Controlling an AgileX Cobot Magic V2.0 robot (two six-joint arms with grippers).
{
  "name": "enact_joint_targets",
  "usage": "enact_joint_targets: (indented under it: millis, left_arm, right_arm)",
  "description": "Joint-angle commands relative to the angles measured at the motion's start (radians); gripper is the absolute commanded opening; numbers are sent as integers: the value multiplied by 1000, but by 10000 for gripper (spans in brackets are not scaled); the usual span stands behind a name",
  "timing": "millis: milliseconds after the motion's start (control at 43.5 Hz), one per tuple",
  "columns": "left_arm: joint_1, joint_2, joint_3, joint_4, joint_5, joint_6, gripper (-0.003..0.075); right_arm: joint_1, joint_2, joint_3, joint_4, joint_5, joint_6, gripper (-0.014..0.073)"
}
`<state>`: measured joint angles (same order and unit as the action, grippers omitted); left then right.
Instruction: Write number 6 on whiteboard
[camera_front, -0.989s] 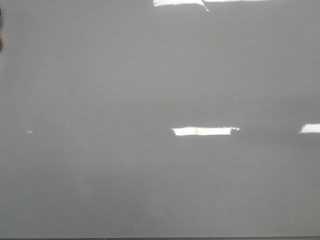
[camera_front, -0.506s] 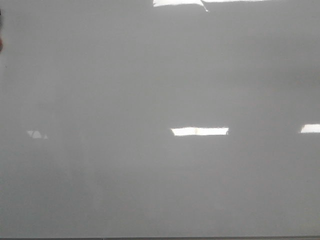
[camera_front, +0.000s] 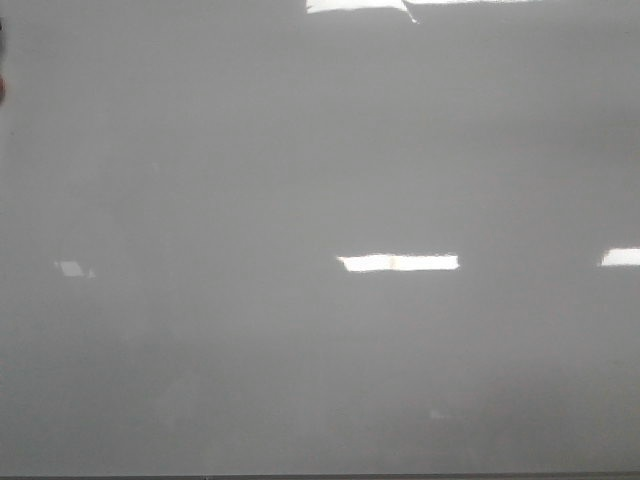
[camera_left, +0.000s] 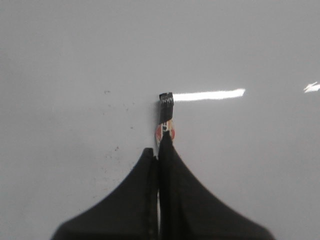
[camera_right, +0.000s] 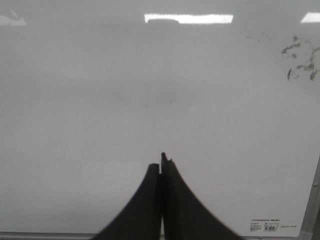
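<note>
- left gripper (camera_left: 160, 150): two black tapered fingers (camera_left: 135, 200) pressed together, holding nothing; a thin marker with black tip and orange-white barrel (camera_left: 166, 117) lies on the whiteboard beyond the fingertips, black tip toward 12 o'clock in the left wrist view
- right gripper (camera_right: 161, 167): black tapered fingers (camera_right: 190, 215) closed flat against each other, nothing seen between them, tips pointing to 12 o'clock
- front view: neither arm visible

Left gripper (camera_left: 159, 152), right gripper (camera_right: 161, 167), black tapered fingers
</note>
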<state>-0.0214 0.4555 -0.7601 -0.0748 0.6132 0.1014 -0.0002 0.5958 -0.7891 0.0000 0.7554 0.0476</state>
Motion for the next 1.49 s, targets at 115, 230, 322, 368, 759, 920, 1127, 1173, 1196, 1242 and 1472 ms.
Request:
enact_joint_targets:
  millis: [115,230,322,368,759,920,1127,1173,1196,1242,1472]
  left_arm:
    - [-3,62,3,-11,-62,-3,-20]
    - [-3,79,19,-11,-60,-3,-20]
    - [-3,94,24,-11,-58,-3,-15]
    - [-3,102,24,-11,-56,-3,4]
    - [-3,206,24,-11,-66,-3,555]
    - [-22,315,-26,-11,-72,-1,554]
    - [-79,441,-62,-11,-160,-1,554]
    - [-82,477,-69,-11,-190,-1,554]
    - [-82,493,-74,-11,-199,-1,554]
    - [-82,526,-84,-11,-214,-1,554]
    - [-82,687,-130,-34,-319,-5,554]
  right_arm:
    - [0,105,-34,0,-56,-10,-122]
    - [0,143,-34,0,-63,-23,-120]
    - [0,149,-34,7,-79,-55,-98]
    - [0,150,-34,8,-87,-65,-43]
    - [7,150,-34,32,-85,-65,598]
    - [146,150,-34,77,-81,-119,559]
    - [261,150,-34,77,-81,-122,559]
    - [269,150,-34,77,-82,-122,559]
    - [272,150,-34,77,-83,-122,559]
    - [274,150,-34,77,-83,-122,559]
    - [274,150,-34,77,-83,-122,559]
